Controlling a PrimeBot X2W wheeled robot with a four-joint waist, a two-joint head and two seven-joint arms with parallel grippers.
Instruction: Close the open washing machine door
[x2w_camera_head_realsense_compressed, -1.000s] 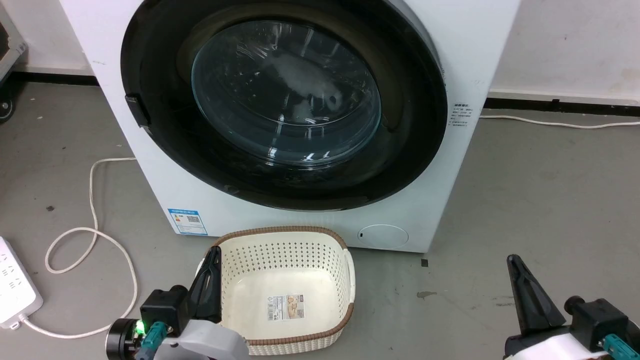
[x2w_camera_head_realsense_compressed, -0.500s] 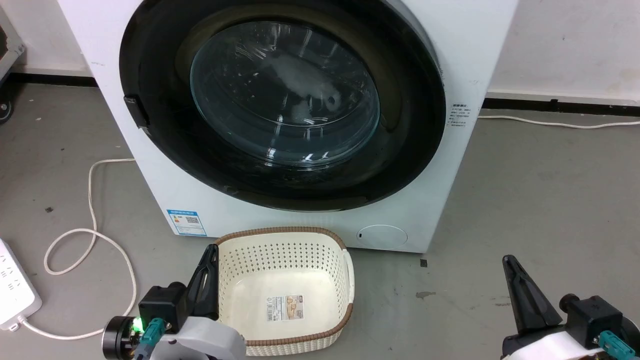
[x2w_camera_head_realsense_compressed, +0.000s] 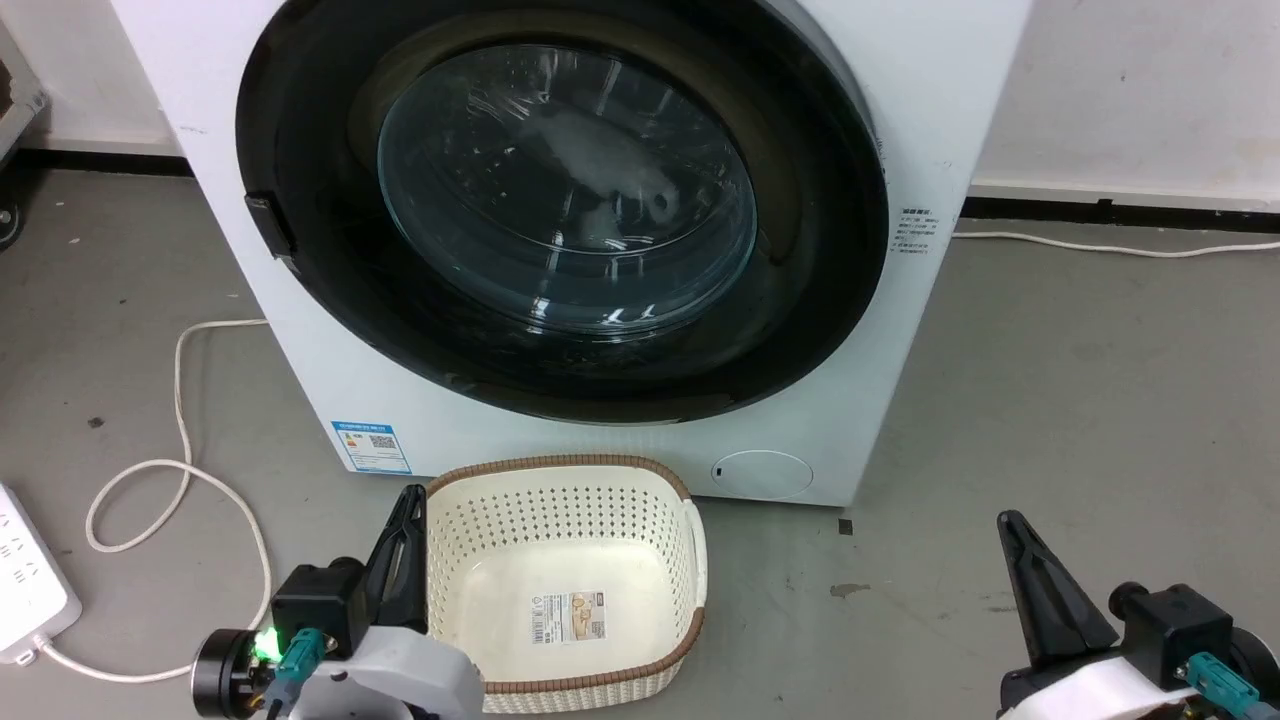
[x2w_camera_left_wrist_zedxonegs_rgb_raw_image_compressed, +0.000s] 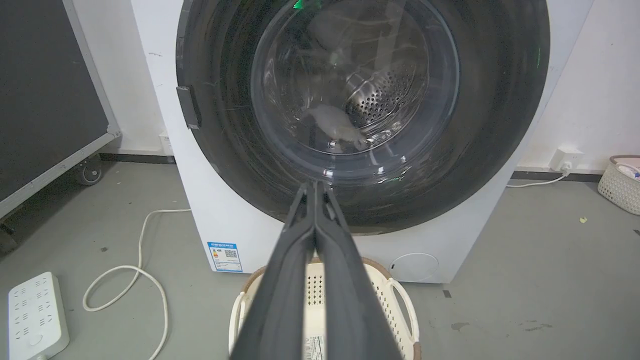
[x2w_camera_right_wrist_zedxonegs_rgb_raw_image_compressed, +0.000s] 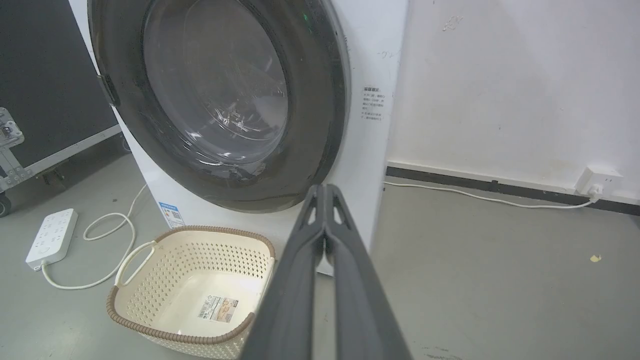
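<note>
Head view. Washing machine door (x2w_camera_head_realsense_compressed: 560, 210) at 12 o'clock, covering most of the white machine front (x2w_camera_head_realsense_compressed: 940, 100). Black rim sits flush against the front; glass bowl bulges at centre. Small dark latch tab (x2w_camera_head_realsense_compressed: 268, 222) at 9 o'clock on the rim.

Cream basket (x2w_camera_head_realsense_compressed: 560, 465) with brown rim on the grey floor (x2w_camera_head_realsense_compressed: 1050, 400) at 6 o'clock, just below the door. Paper label inside it, otherwise bare.

Left gripper (x2w_camera_head_realsense_compressed: 408, 495) at 7 o'clock, beside the basket's edge. Claw clenched, fingers pressed together, grasping nothing. Left wrist view: tips point at the lower rim of the glass, apart from it.

Right gripper (x2w_camera_head_realsense_compressed: 1005, 520) at 4 o'clock over bare floor, well apart from machine and basket. Claw clenched, nothing held.

Power strip (x2w_camera_head_realsense_compressed: 25, 590) at 8 o'clock, white cable (x2w_camera_head_realsense_compressed: 180, 400) looping from it toward the machine. Blue sticker (x2w_camera_head_realsense_compressed: 371, 446) on the machine's lower corner at 7 o'clock from the door.
</note>
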